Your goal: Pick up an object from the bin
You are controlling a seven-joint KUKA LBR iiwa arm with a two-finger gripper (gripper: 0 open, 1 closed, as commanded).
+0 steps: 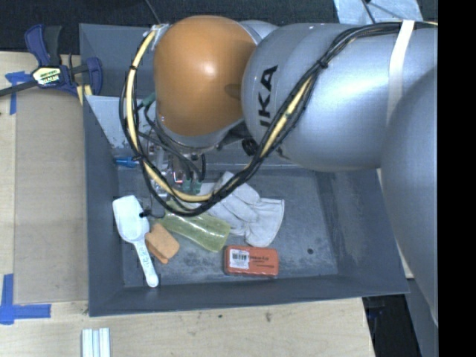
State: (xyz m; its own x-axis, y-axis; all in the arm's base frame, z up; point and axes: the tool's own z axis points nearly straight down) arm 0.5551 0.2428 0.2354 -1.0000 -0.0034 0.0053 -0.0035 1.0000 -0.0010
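My gripper [177, 171] hangs under the arm's orange dome over the left middle of the bin, its lower part lost among cables. Just below it lies a pale green oblong pouch [198, 230]. Left of the pouch are a white plastic scoop [131, 220], its handle pointing toward the front wall, and a small orange spongy lump [162, 243]. A crumpled white cloth [251, 210] lies to the right of the gripper. A red-orange flat box [251, 261] with a barcode label rests near the front wall.
A small blue piece [126, 162] lies by the left wall, and a white sheet [110, 122] leans in the back left corner. The arm's bulk covers the back and right of the bin. Bare floor shows at the front right.
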